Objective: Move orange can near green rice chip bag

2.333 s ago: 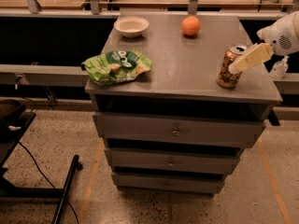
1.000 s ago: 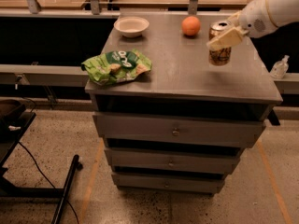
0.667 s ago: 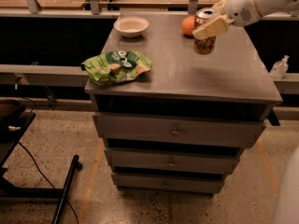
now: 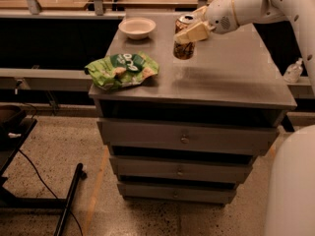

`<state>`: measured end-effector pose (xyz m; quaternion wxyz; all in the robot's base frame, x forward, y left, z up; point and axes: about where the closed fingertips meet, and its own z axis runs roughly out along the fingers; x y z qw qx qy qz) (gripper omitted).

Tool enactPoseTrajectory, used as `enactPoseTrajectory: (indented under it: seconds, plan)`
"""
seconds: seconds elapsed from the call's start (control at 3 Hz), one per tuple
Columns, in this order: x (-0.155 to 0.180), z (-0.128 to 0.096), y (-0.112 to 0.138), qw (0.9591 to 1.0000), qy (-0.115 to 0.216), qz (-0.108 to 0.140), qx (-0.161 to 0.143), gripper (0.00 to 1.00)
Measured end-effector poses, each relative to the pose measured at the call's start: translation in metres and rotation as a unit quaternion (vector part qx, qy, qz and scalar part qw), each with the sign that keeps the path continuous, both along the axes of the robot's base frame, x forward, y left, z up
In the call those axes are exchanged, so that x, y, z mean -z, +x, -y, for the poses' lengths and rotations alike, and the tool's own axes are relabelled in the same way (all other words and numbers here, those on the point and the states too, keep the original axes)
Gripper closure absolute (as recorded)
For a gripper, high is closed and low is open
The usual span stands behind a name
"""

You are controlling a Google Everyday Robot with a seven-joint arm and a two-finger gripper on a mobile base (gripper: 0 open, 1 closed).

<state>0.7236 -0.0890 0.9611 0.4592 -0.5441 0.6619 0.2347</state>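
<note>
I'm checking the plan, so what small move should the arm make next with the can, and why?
Probably a short carry toward the green rice chip bag, then a gentle lowering. The gripper is shut on the orange can, and a stretch of bare tabletop separates can from bag.

The gripper [image 4: 192, 30], above the far middle of the table [image 4: 236, 80], clasps the orange can [image 4: 183, 50]; its near finger covers the can's upper side, and the far finger is hidden behind it; whether the can touches the tabletop cannot be told; the arm [image 4: 256, 4] runs off the top and right edges; lettering on the green rice chip bag [image 4: 122, 71] is too small to read.
</note>
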Motion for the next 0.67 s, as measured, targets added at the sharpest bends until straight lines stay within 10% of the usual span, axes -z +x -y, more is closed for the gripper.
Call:
enactPoseTrajectory:
  seconds: [0.67]
  plan:
    - [0.05, -0.034, -0.009, 0.9983, 0.007, -0.044, -0.038, 0.59]
